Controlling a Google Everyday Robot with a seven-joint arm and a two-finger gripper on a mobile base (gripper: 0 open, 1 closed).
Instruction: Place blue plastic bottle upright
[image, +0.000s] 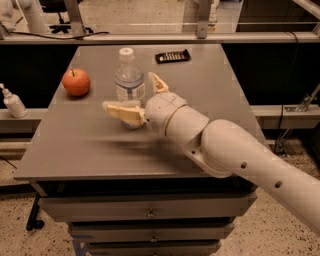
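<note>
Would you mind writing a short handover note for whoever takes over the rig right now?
The gripper: open, low over the table, its fingers either side of the blue plastic bottle.
The blue plastic bottle: upright on the table, cap on, right of the apple in the camera view.
Done: the bottle stands upright.
Left: probably only to draw the gripper back without tipping it.
</note>
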